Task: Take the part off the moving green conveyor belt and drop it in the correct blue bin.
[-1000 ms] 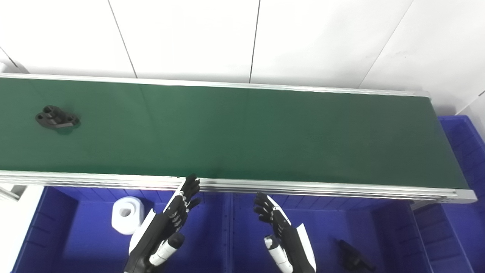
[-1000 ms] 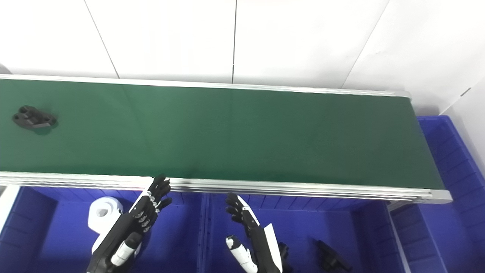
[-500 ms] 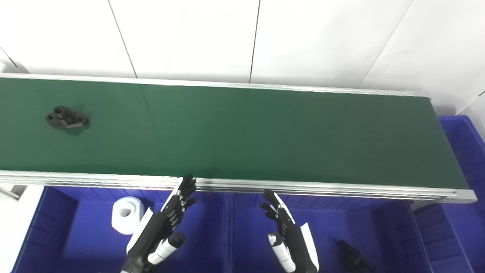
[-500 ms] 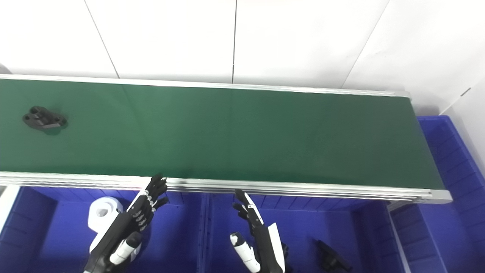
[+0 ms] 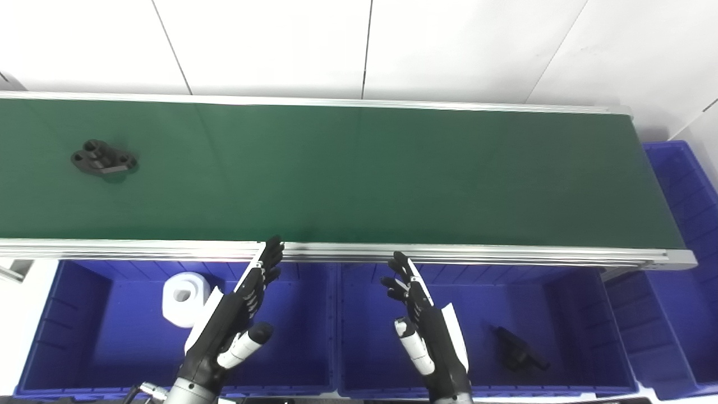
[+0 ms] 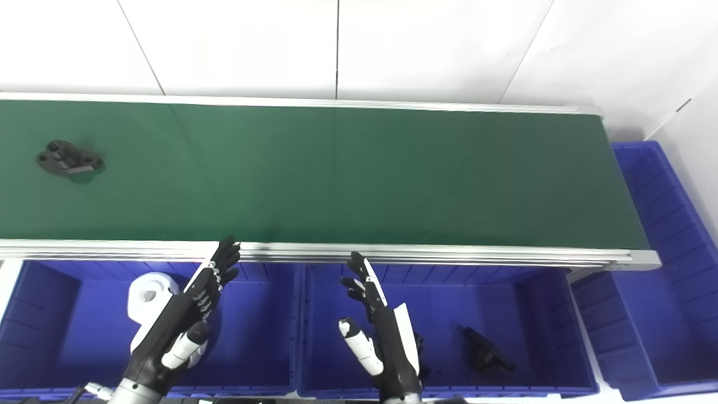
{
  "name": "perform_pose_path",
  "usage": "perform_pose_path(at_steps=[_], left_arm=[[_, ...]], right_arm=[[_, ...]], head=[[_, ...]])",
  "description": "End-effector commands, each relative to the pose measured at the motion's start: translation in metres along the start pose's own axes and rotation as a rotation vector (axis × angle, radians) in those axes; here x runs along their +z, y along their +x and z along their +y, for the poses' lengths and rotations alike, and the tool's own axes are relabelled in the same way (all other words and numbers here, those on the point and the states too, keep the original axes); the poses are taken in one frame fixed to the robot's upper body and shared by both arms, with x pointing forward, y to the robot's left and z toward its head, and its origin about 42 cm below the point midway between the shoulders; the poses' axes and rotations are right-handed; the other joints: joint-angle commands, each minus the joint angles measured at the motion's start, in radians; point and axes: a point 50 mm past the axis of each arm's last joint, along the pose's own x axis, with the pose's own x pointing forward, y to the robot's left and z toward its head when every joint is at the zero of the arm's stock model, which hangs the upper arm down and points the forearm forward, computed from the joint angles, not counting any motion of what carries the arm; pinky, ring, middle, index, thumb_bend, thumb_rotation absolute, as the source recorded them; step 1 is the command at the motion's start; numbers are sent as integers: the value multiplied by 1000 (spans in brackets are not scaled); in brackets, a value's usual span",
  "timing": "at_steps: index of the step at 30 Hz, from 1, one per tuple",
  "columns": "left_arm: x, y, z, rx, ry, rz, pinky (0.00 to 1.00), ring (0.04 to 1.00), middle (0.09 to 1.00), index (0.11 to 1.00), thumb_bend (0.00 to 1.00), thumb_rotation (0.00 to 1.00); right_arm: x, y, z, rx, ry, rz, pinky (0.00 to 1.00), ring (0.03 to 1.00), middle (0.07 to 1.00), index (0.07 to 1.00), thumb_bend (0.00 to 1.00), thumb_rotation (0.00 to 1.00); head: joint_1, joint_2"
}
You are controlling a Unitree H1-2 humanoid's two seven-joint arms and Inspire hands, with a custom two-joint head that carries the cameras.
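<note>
The part (image 5: 104,160) is a small black bracket lying flat on the green belt (image 5: 359,174), far toward the left end and nearer the far rail than the near one. It looks like a moulded or printed piece: rigid, light, with a matt surface that should not be slippery. Judged from its shape, it will not deform under a grip and is unlikely to be fragile. Round holes show in its upper face, at the left end, in the raised middle and at the right end. Its long axis runs roughly along the belt, tilted slightly so the right end sits a little nearer the robot. The sensible hold is across the narrow width at mid-length, fingers on the far edge and thumb on the near edge, since the low profile gives little height to grasp.

Both hands wait below the near rail (image 5: 449,255), over the blue bins. The left hand (image 5: 238,311) has fingers extended and spread, thumb apart, holding nothing; its fingertips (image 5: 273,249) reach the rail's edge. The right hand (image 5: 423,322) is likewise spread and empty, just short of the rail.

The left bin (image 5: 73,314) contains a white piece (image 5: 184,292); the middle bin (image 5: 566,314) contains a black piece (image 5: 519,353), seemingly the matching kind. Another bin (image 5: 684,185) stands at the belt's right end.
</note>
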Motion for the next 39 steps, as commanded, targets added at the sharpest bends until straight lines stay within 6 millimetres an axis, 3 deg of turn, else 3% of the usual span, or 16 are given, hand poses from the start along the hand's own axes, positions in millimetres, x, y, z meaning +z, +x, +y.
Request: perform_pose_path(at_steps=[1, 8, 13, 16, 17, 18, 19, 22, 27, 39], left_arm=[[7, 0, 2, 5, 22, -22, 969, 993, 1000, 1000, 988, 897], [5, -2, 1, 3, 26, -12, 956, 989, 1000, 1000, 997, 898], [-5, -3, -7, -4, -2, -16, 952, 992, 1000, 1000, 973, 881], [-13, -2, -15, -13, -19, -12, 949, 993, 1000, 1000, 965, 877], [-15, -2, -17, -16, -24, -10, 956, 996, 1000, 1000, 963, 871], [-19, -1, -21, -20, -30, -10, 962, 999, 1000, 1000, 960, 865], [-22, 0, -23, -23, -33, -10, 965, 1000, 1000, 1000, 956, 859], [-31, 5, -33, -32, -40, -22, 969, 1000, 1000, 1000, 955, 846], [-40, 17, -47, -22, -32, -62, 935, 981, 1000, 1000, 970, 813], [-50, 35, -61, -43, -57, -80, 903, 965, 987, 985, 968, 778]], right_arm=[[33, 19, 39, -3, 129, -103, 859, 860, 937, 965, 836, 1000], [29, 16, 41, 2, 138, -93, 862, 867, 938, 961, 845, 1000], [20, 10, 38, 8, 134, -83, 872, 877, 940, 963, 849, 1000], [11, 5, 32, 7, 131, -72, 870, 871, 936, 959, 859, 1000], [8, 4, 30, 7, 131, -70, 866, 869, 934, 957, 859, 1000], [4, 2, 27, 8, 131, -66, 864, 869, 933, 957, 860, 1000], [1, 1, 25, 9, 131, -63, 862, 870, 933, 958, 862, 1000], [-9, 0, 14, 7, 122, -58, 852, 867, 927, 957, 874, 998], [-20, 1, -4, 12, 110, -63, 838, 858, 927, 965, 884, 991], [-27, 8, -31, 17, 61, -68, 842, 871, 936, 982, 943, 992]], head=[[0, -7], [6, -32], [82, -104], [150, -174], [156, -179], [193, -217], [193, -217], [264, -276], [314, -335], [386, -395]])
